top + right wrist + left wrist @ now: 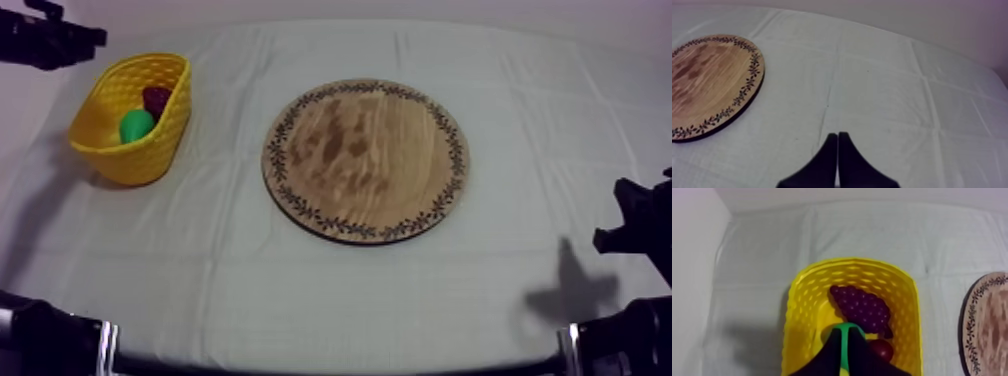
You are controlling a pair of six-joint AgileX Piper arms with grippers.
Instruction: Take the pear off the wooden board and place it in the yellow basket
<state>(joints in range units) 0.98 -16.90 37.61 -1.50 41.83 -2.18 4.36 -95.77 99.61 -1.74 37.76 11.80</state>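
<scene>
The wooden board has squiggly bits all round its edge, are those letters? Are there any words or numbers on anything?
None: nothing here can be read as a word, number or sign.
The wooden board has a ring of little leaves round its rim, a pattern and not letters.
The yellow basket has only rows of holes.
The cloth is plain.

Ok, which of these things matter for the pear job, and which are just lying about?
Part of the job: pear, already in the yellow basket; wooden board, bare; left gripper, over the basket.
Just lying about: grapes and small red fruit, in the basket; right gripper, shut, beside the board.
</scene>
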